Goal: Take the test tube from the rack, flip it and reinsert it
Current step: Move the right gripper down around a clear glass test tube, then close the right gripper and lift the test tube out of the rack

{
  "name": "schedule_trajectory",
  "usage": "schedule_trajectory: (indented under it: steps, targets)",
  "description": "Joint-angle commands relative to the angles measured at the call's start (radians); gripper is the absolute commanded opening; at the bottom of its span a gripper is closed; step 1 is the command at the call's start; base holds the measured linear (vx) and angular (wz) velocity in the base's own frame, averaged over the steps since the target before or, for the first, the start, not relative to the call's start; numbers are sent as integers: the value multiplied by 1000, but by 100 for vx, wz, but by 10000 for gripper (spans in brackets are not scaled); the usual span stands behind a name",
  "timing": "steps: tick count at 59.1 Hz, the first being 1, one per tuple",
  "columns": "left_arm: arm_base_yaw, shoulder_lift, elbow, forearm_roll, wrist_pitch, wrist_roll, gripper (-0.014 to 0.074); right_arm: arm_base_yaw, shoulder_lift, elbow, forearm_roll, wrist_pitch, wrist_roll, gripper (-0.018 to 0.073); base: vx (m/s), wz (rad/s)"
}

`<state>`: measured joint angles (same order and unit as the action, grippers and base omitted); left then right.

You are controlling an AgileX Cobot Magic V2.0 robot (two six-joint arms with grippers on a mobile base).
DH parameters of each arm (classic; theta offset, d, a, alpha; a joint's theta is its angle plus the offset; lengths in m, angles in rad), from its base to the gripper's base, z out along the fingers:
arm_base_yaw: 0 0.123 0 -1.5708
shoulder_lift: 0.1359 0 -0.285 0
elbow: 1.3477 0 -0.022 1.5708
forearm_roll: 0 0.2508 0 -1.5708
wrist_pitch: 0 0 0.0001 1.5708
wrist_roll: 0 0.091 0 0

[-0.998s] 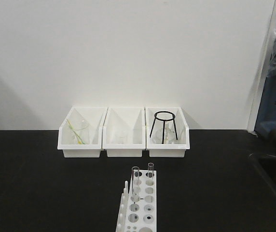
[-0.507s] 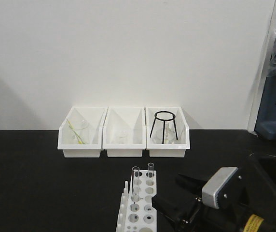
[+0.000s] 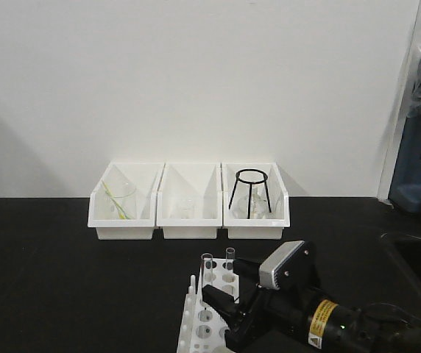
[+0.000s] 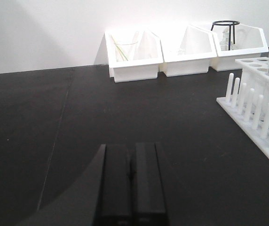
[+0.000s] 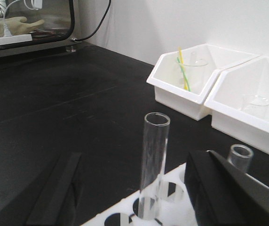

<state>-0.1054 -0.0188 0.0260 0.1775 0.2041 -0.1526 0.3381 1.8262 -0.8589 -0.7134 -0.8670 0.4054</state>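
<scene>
Seen with right gripper (image 5: 137, 162) spread apart either side of upright test tube (image 5: 154, 155) in rack (image 3: 190, 327); with left gripper (image 4: 130, 149) pressed together, low over table (image 4: 40, 117).

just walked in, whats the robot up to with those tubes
The right gripper is open over the rack, one finger on each side of the taller test tube. That tube stands upright in a hole and is not yet gripped. A shorter tube stands beside it. The left gripper is shut, off to the side of the rack over the black table.
</scene>
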Motion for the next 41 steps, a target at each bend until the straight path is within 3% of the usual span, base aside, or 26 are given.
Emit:
schedule_trajectory:
  steps: [1, 41]
  targets:
    - [0, -7, -4, -5, -82, -10, -6, 4, 2, -66, 13, -92, -1, 508, 0, 0]
    - [0, -7, -4, -5, -82, -10, -6, 4, 183, -261, 28, -113, 51, 487, 0, 0]
